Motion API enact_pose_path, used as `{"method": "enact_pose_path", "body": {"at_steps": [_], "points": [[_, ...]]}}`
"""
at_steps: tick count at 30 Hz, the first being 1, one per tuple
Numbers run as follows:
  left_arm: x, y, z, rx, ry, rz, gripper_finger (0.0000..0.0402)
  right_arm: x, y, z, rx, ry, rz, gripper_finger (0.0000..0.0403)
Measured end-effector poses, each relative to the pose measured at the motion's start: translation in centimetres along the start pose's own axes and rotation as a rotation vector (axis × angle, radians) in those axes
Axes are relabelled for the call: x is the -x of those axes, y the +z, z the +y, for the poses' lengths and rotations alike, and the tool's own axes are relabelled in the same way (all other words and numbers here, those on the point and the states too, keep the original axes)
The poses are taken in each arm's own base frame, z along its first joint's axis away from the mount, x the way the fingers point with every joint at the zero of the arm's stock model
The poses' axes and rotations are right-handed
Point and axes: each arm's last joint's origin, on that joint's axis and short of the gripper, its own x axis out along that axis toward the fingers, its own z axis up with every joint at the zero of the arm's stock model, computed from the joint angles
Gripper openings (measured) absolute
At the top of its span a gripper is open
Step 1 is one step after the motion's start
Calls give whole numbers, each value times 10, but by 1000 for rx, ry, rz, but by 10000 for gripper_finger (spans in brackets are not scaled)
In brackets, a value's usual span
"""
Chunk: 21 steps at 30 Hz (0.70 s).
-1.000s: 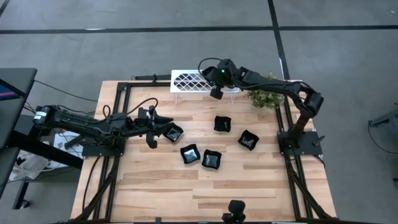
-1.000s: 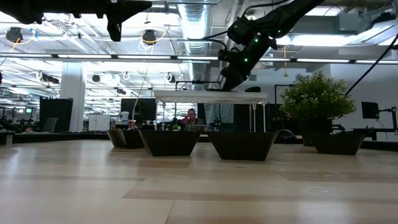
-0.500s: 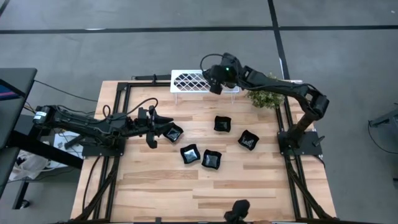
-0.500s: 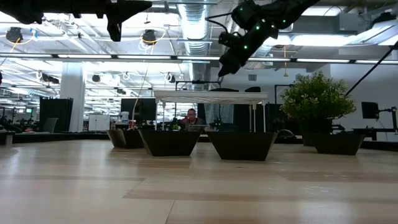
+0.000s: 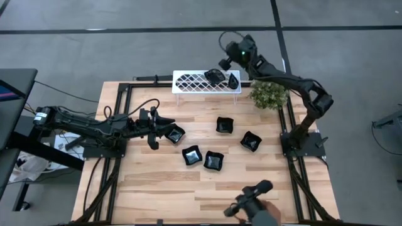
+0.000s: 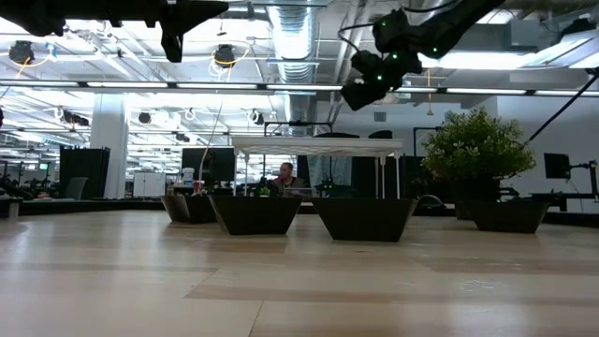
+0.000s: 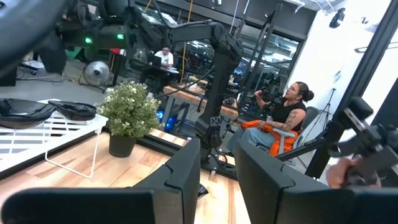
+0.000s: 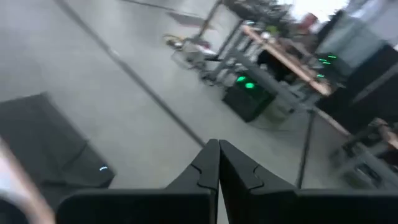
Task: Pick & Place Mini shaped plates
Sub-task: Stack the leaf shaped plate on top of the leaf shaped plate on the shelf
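Several glossy black mini plates lie flat on the wooden table: one (image 5: 176,134) right in front of my left gripper, two (image 5: 191,155) (image 5: 213,161) near the middle, two more (image 5: 224,125) (image 5: 250,141) toward the right. Two further plates (image 5: 213,76) (image 5: 233,80) rest on top of the white lattice rack (image 5: 188,82). My left gripper (image 5: 160,129) (image 7: 217,168) hovers open at the table's left side, touching nothing. My right gripper (image 5: 225,63) (image 8: 217,158) (image 6: 360,94) is shut and empty, high above the rack's far side.
A green potted plant (image 5: 267,94) (image 6: 473,150) stands at the far right corner beside the rack. A person's hand (image 5: 260,210) with a dark device reaches in at the near edge. Another person (image 7: 289,112) sits beyond the right side. The near half of the table is bare wood (image 5: 163,188).
My right gripper has risen from just over the rack's right part and moved toward the far edge, beyond the rack. Two plates now show on the rack where the arm covered it before. A hand has come in at the near edge.
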Motion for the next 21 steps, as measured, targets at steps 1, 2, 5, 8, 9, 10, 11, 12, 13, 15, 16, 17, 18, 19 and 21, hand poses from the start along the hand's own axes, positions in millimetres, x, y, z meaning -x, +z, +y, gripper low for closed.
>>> {"method": "enact_pose_path", "body": {"at_steps": [1,2,5,8,9,10,11,12,13,15,16,17,18,19,21], "points": [[0,0,0,0,0,0,102,-1,0,-5,-9,-15,-16,0],[0,0,0,0,0,0,102,-2,1,-9,-10,-25,-36,0],[0,0,0,0,0,0,102,-5,3,-22,-11,-40,-99,0],[0,0,0,0,0,0,102,-7,0,-33,-46,-65,-120,0],[0,0,0,0,0,0,102,-10,-2,-33,-58,-58,-123,0],[0,0,0,0,0,0,102,-14,-4,-31,-72,-49,-123,0],[0,0,0,0,0,0,102,-19,-9,-29,-79,-32,-112,0],[0,0,0,0,0,0,102,-25,-15,-28,-79,-32,-98,0],[0,0,0,0,0,0,102,-31,-19,-24,-77,-32,-97,0],[0,0,0,0,0,0,102,-43,-28,-16,-75,-35,-95,0],[0,0,0,0,0,0,102,-48,-32,-12,-74,-40,-88,0],[0,0,0,0,0,0,102,-54,-37,-9,-73,-52,-75,0],[0,0,0,0,0,0,102,-58,-41,-7,-73,-72,-65,0],[0,0,0,0,0,0,102,-62,-45,-5,-76,-96,-59,0],[0,0,0,0,0,0,102,-66,-49,-3,-78,-118,-53,0]]}}
